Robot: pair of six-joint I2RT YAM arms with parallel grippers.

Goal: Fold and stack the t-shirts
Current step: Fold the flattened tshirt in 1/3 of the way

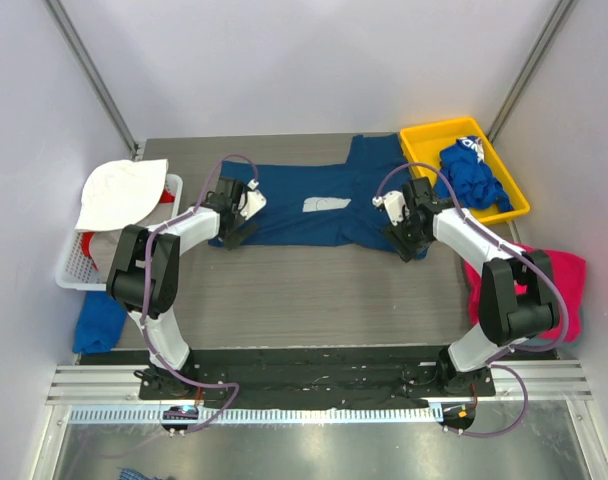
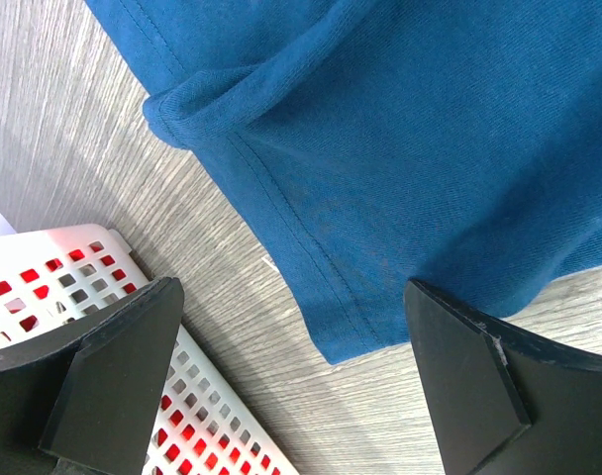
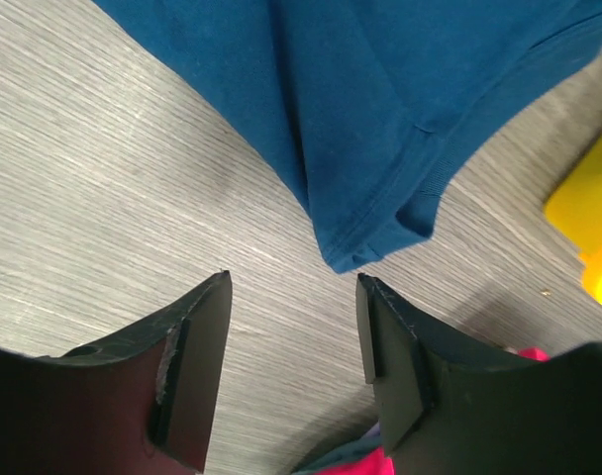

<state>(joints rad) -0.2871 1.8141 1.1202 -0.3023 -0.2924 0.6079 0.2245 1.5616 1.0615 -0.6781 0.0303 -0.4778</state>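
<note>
A navy-blue t-shirt with a white print lies spread flat across the middle of the table. My left gripper is open and empty just above its near left corner; in the left wrist view that corner of the shirt lies between the jaws. My right gripper is open and empty at the near right corner, and the shirt's folded hem ends just ahead of the fingertips. A royal-blue t-shirt is bunched in a yellow tray. A magenta-pink t-shirt lies at the table's right edge.
The yellow tray stands at the back right, its corner also in the right wrist view. A white perforated basket at the left holds a white cloth and red items. A blue cloth lies at the near left edge.
</note>
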